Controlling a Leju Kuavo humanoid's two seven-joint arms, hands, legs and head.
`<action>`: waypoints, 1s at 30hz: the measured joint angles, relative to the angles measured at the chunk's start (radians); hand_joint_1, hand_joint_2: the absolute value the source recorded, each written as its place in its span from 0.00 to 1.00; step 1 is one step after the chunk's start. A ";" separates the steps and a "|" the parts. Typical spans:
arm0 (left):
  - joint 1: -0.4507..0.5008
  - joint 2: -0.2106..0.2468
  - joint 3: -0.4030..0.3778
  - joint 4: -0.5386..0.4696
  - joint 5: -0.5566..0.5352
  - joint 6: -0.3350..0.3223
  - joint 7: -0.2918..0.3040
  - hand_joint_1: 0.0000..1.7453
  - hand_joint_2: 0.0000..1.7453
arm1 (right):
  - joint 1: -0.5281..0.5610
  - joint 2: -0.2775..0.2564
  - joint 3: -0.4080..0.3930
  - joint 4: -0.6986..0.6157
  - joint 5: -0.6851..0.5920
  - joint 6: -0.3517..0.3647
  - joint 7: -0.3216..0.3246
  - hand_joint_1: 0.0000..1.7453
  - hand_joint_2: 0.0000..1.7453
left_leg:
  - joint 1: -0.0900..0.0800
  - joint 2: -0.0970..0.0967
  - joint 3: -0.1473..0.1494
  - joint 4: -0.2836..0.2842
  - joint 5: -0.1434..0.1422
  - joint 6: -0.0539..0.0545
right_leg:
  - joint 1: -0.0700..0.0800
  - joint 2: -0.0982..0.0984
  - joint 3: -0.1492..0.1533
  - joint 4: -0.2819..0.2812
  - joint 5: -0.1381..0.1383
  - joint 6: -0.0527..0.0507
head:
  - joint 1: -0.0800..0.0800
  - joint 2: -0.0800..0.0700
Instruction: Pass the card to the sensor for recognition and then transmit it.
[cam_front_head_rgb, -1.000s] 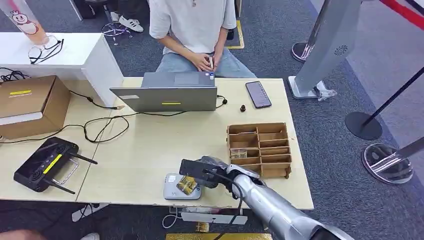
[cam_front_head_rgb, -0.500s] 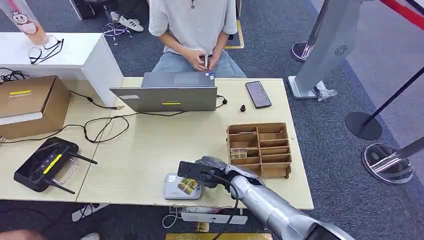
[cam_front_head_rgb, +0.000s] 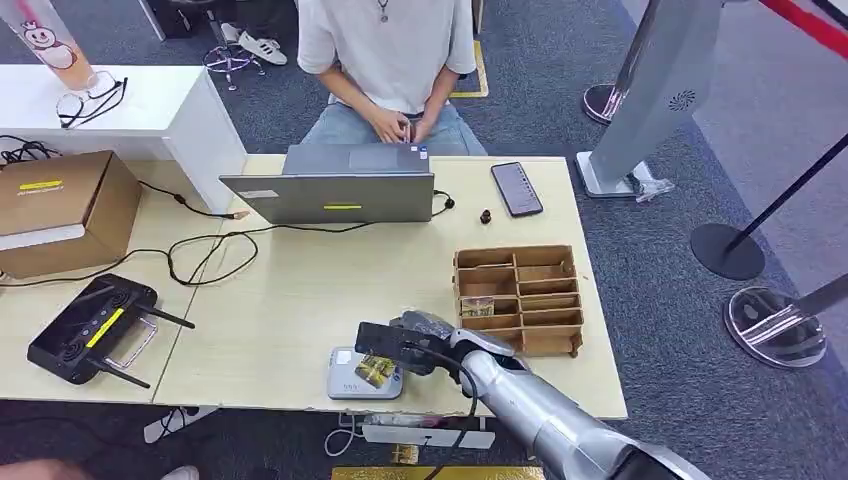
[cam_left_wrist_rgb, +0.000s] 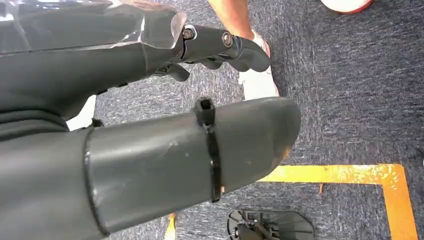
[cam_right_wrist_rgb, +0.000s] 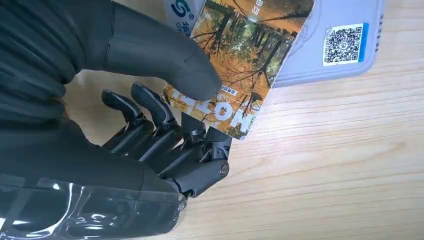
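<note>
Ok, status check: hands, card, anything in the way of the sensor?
Right hand pinches card, held over grey sensor. Left hand hangs by the floor, holding nothing. Nothing blocking the sensor.

Head view: high, facing forward-down over table (cam_front_head_rgb: 290, 300), sensor (cam_front_head_rgb: 362, 374) at near edge. Right wrist view: close behind right hand (cam_right_wrist_rgb: 150, 130), facing sensor (cam_right_wrist_rgb: 340, 45); shared with head view. Left wrist view: faces carpet (cam_left_wrist_rgb: 350, 100), beyond left hand (cam_left_wrist_rgb: 150, 150).

Floor: dark grey-blue carpet (cam_front_head_rgb: 640, 250) w/ yellow tape marks (cam_front_head_rgb: 470, 80).
Desk: light wood desk (cam_front_head_rgb: 300, 300); white counter (cam_front_head_rgb: 130, 105) at far left.
Right side: stanchion bases (cam_front_head_rgb: 727, 250), grey kiosk stand (cam_front_head_rgb: 650, 90).
</note>
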 joint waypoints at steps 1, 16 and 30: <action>0.000 0.000 0.000 0.000 0.000 0.000 0.000 0.00 0.00 | 0.000 0.000 0.000 0.000 -0.001 0.001 -0.003 1.00 1.00 | 0.000 0.000 0.000 0.000 0.000 0.000 | 0.000 0.000 0.000 0.000 0.000 0.000 | 0.000 0.000; 0.002 0.003 0.000 0.000 0.011 0.000 -0.003 0.00 0.00 | 0.001 -0.037 -0.018 -0.179 -0.093 0.065 -0.082 1.00 1.00 | 0.000 0.000 0.000 0.000 0.000 0.000 | 0.000 0.000 0.000 0.000 0.000 0.000 | 0.000 0.000; 0.007 0.004 0.000 0.000 0.033 0.008 -0.025 0.00 0.00 | 0.044 -0.109 -0.089 -0.464 -0.044 -0.083 -0.170 1.00 1.00 | 0.000 0.000 0.000 0.000 0.000 0.000 | 0.000 0.000 -0.001 0.000 0.000 0.000 | 0.000 0.000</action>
